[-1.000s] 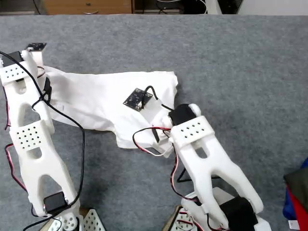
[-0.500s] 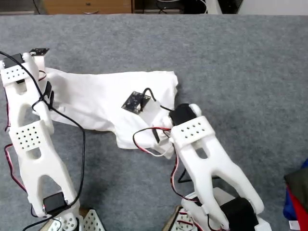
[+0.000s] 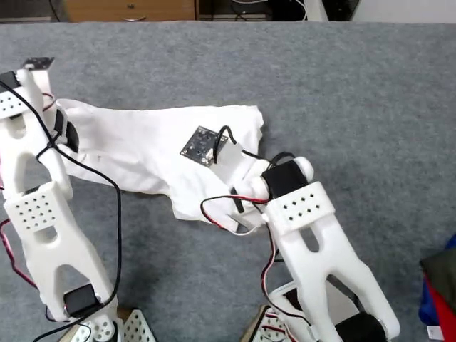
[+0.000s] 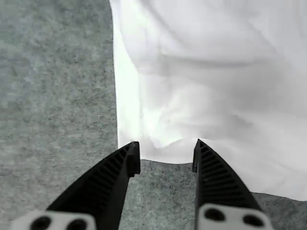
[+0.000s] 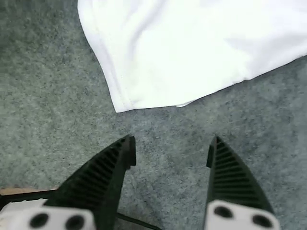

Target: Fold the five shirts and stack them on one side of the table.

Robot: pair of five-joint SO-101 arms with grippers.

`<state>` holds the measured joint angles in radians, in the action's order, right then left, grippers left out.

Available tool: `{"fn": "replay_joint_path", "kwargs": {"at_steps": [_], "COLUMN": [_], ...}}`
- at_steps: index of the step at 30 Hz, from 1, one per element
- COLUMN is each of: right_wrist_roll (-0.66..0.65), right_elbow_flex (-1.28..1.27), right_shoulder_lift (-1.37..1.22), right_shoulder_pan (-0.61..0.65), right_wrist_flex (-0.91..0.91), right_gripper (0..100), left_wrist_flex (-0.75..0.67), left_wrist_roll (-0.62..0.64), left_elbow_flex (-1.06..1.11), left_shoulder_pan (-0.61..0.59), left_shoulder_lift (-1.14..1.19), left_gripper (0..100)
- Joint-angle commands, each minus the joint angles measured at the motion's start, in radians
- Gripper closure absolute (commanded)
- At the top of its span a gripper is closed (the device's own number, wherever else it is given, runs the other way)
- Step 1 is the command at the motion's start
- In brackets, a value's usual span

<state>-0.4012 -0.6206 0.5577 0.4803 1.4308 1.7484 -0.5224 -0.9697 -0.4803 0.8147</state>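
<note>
A white shirt lies crumpled and spread flat on the grey table, left of centre. My left gripper stands at the shirt's left end. In its wrist view the left gripper is open, and the edge of the white shirt lies just between its black fingertips. My right gripper hovers at the shirt's near edge. In its wrist view the right gripper is open over bare table, a little short of the hem corner of the white shirt. Neither gripper holds anything.
A pile of dark, red and blue cloth sits at the table's right edge. Wooden furniture stands beyond the far edge. Cables from the left arm trail over the shirt. Grey table stretches right of the shirt.
The right arm has lifted a little, off the shirt's near edge. The left arm has lifted a little too. The shirt has hardly moved.
</note>
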Motion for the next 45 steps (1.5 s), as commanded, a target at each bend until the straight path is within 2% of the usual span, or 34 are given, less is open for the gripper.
{"fn": "replay_joint_path", "kwargs": {"at_steps": [1,5,9,12,20,26,30,34,40,45], "right_wrist_roll": [0.029,0.031,0.032,0.032,0.026,0.014,0.011,0.011,0.011,0.043], "right_elbow_flex": [0.105,0.188,0.292,0.381,0.622,0.728,0.822,0.923,1.061,1.118], "right_shoulder_lift": [0.028,-0.004,-0.139,-0.242,-0.47,-0.585,-0.648,-0.707,-0.774,-0.819], "right_shoulder_pan": [-0.059,-0.127,-0.14,-0.137,-0.142,-0.2,-0.266,-0.328,-0.38,-0.38], "right_wrist_flex": [0.003,-0.025,-0.018,-0.018,0.052,0.084,0.129,0.206,0.292,0.316], "right_gripper": [74.5,76.4,89.9,97.7,95.7,95.7,95.7,95.8,96.1,96.1], "left_wrist_flex": [0.009,0.009,0.008,0.008,0.006,0.006,0.002,-0.009,-0.014,-0.014], "left_wrist_roll": [0.005,0.005,0.014,0.077,0.098,-0.005,-0.133,-0.218,-0.226,-0.226], "left_elbow_flex": [-0.006,-0.008,-0.003,0.003,0.15,0.092,0.055,-0.044,-0.273,-0.381], "left_shoulder_pan": [-0.025,-0.04,-0.028,-0.008,0.029,0.046,0.078,0.101,0.114,0.089], "left_shoulder_lift": [-0.134,-0.239,-0.321,-0.329,-0.206,-0.128,-0.05,0.059,0.193,0.251], "left_gripper": [81,81,81,81,81,81,81,81,81,83]}}
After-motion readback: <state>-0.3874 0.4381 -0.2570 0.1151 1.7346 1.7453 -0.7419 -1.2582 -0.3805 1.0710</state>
